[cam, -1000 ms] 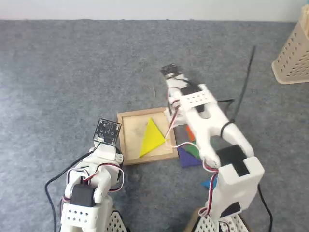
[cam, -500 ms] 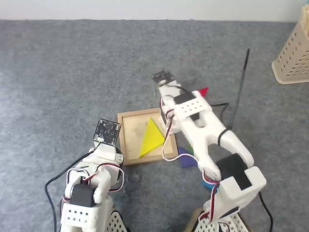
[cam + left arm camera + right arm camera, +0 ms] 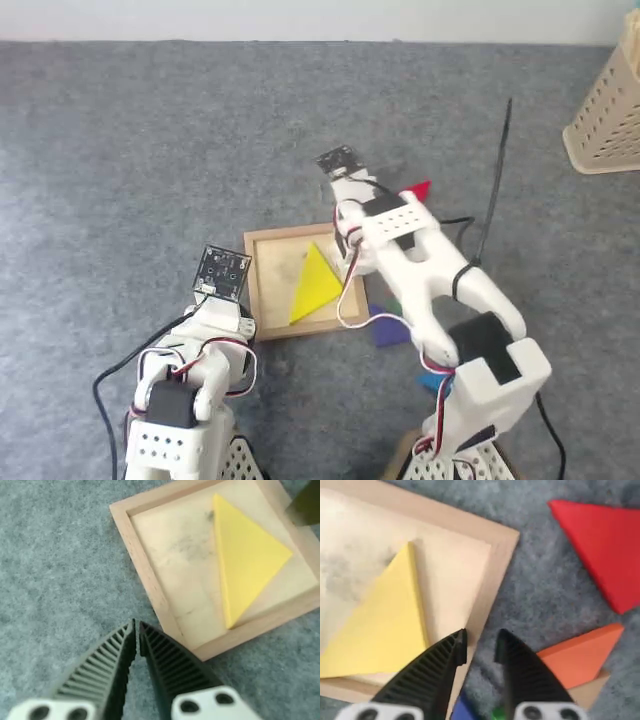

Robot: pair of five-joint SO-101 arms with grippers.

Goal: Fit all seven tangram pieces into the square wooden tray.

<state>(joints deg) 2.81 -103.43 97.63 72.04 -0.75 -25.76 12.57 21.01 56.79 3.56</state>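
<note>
We see the yellow triangle (image 3: 313,285) lying in the square wooden tray (image 3: 272,280) on the grey bench (image 3: 150,150). The right arm's jaws hang narrowly parted, empty, over the tray's rim, near the red triangle (image 3: 605,540) and the orange piece (image 3: 577,657). The left arm's jaws, nearly closed and empty, hover beside the tray.

yellow triangle (image 3: 247,560); red triangle (image 3: 605,540)

- A small robotics lab or hobby bench: the left arm (image 3: 190,385) and the right arm (image 3: 440,280) stand side by side, with loose wires (image 3: 497,170).
- A grey felt mat (image 3: 150,150) covers the table.
- A pale perforated basket (image 3: 610,110) stands at the edge.
</note>
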